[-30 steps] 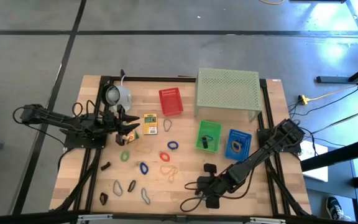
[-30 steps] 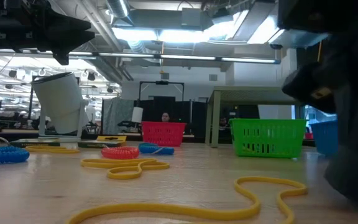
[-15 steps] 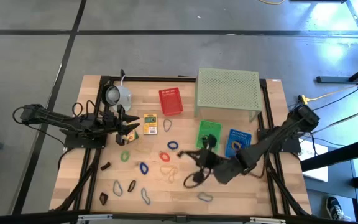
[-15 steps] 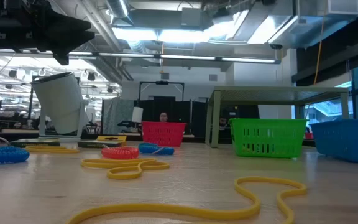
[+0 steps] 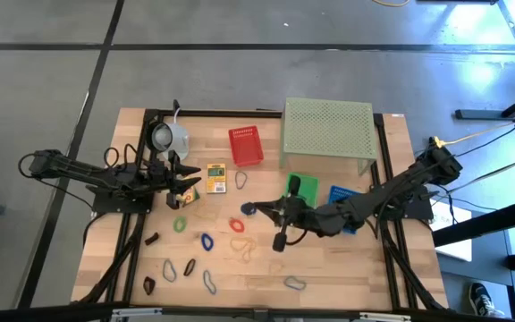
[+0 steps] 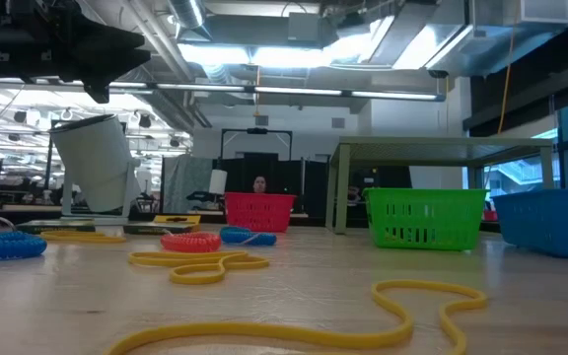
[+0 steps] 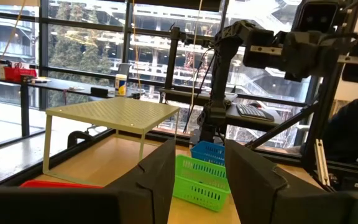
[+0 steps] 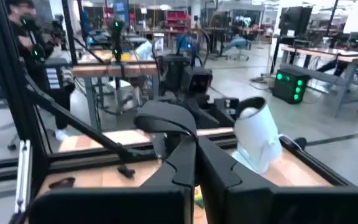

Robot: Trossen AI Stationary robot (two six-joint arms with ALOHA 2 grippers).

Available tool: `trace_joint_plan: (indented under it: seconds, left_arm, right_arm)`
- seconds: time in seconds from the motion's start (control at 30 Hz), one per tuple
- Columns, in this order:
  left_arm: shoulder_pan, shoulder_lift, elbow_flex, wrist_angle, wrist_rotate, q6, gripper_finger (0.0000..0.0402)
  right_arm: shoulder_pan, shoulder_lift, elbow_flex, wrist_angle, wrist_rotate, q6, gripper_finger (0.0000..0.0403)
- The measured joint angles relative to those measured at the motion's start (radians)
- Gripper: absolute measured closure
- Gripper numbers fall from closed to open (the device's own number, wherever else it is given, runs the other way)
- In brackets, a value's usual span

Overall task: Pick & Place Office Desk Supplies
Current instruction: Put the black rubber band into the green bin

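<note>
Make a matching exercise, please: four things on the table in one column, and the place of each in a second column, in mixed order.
Things:
1. red basket
2. pale green stand
3. yellow box
4. white mug-like object

Places:
a. far side of the table, toward the right arm
b. just before the left gripper
c. far left part of the table
d. between the white object and the stand

Pairs: 1-d, 2-a, 3-b, 4-c
</note>
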Motion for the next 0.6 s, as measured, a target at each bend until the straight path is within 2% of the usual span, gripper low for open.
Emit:
trace_joint_plan:
  seconds: [0.2, 0.33, 0.6]
  left_arm:
    - [0.000, 0.000, 0.000, 0.000, 0.000, 0.000, 0.0270]
    - [0.000, 0.000, 0.000, 0.000, 0.000, 0.000, 0.0270]
    - [0.000, 0.000, 0.000, 0.000, 0.000, 0.000, 0.0270]
  right_arm:
    - [0.027, 0.000, 0.000, -0.200, 0.119, 0.117, 0.0392]
    - [0.049, 0.000, 0.000, -0.389, 0.196, 0.267, 0.0392]
    - [0.059, 0.000, 0.000, -0.762, 0.206, 0.655, 0.0392]
